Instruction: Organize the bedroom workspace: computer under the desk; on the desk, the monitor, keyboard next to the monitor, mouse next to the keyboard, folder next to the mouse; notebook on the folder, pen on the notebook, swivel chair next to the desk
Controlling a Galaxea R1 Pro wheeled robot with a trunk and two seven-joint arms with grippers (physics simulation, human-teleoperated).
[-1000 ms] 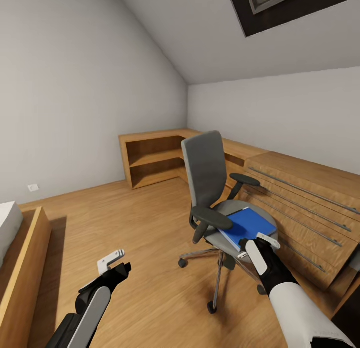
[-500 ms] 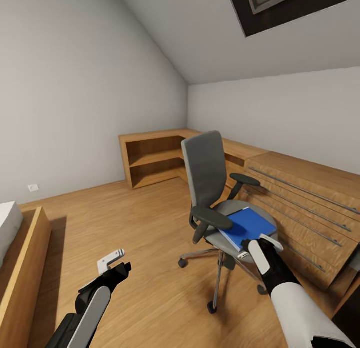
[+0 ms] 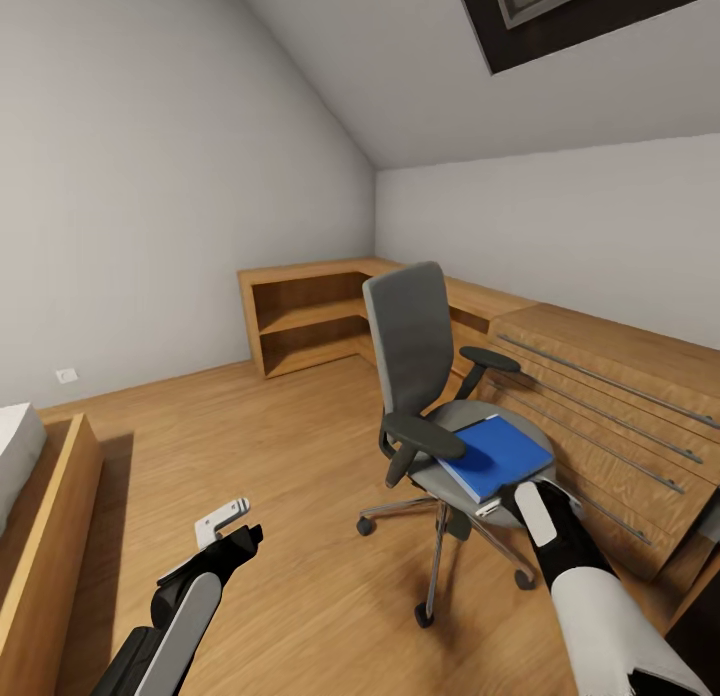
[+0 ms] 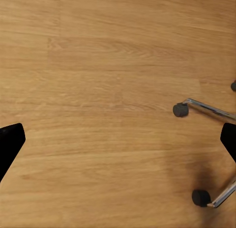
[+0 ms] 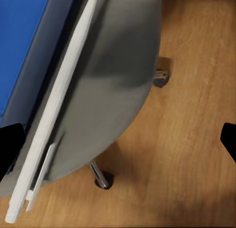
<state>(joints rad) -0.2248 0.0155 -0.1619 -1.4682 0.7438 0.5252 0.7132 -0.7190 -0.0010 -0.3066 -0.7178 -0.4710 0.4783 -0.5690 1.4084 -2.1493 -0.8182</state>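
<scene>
1. Blue folder (image 3: 494,456) lies flat on the grey seat of the swivel chair (image 3: 420,366), toward the seat's front edge; also seen in the right wrist view (image 5: 22,46).
2. Right gripper (image 3: 537,496) hovers just beside the folder's near corner, at the seat edge; jaws spread wide, holding nothing.
3. Left gripper (image 3: 225,524) hangs over the wood floor (image 3: 290,456), well apart from the chair; jaws wide, empty.
4. Light-wood cabinets (image 3: 610,416) stand just behind the chair.
</scene>
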